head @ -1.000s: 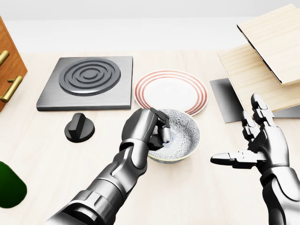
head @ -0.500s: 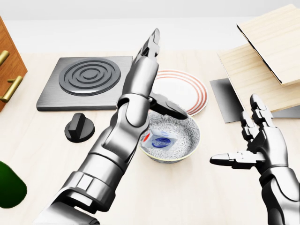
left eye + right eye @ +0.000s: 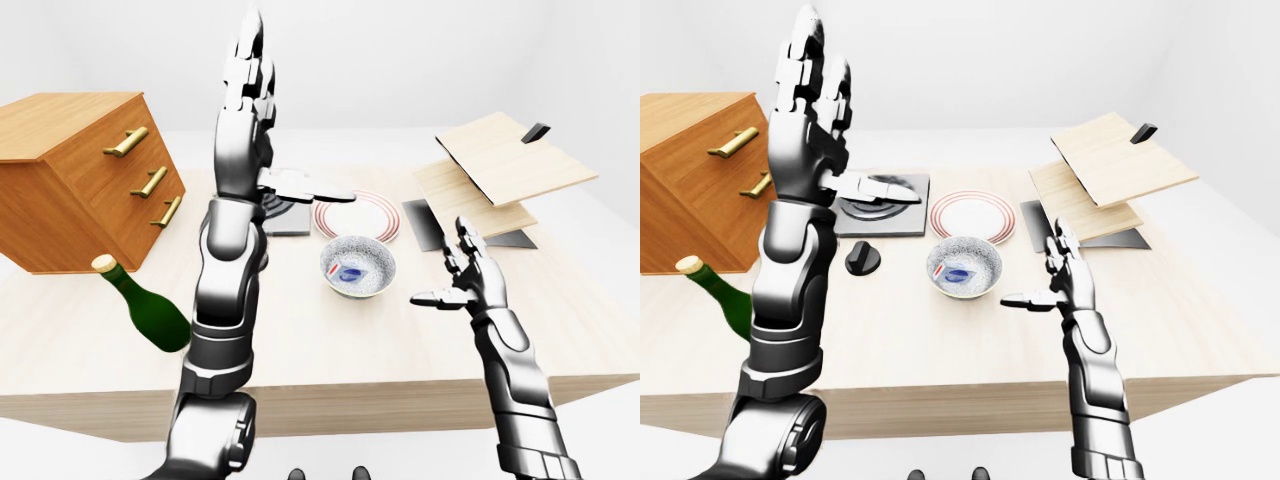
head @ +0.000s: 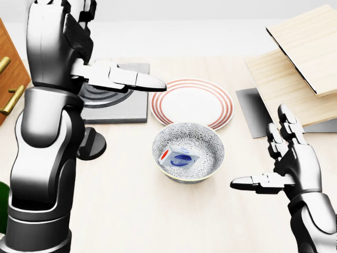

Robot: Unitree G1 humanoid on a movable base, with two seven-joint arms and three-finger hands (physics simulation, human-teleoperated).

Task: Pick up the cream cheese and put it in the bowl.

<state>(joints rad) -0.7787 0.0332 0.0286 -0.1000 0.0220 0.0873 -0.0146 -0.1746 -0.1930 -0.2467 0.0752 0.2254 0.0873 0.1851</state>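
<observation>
So the cream cheese is sitting inside the patterned bowl, just below the red-striped plate. Left hand is up high, fingers spread, holding nothing. Right hand hovers open right of the bowl. Green bottle leans by the wooden drawers.

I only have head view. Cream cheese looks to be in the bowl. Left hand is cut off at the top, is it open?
Observer: Yes. In the right-eye view the left hand is raised high, fingers spread, holding nothing.
Operator: Green blob at my bottom left?
Observer: A green bottle with a cream cap, lying tilted on the table beside the wooden drawer unit.
Operator: Right hand?
Observer: The right hand is open too, hovering to the right of the bowl; the cream cheese lies inside.
</observation>
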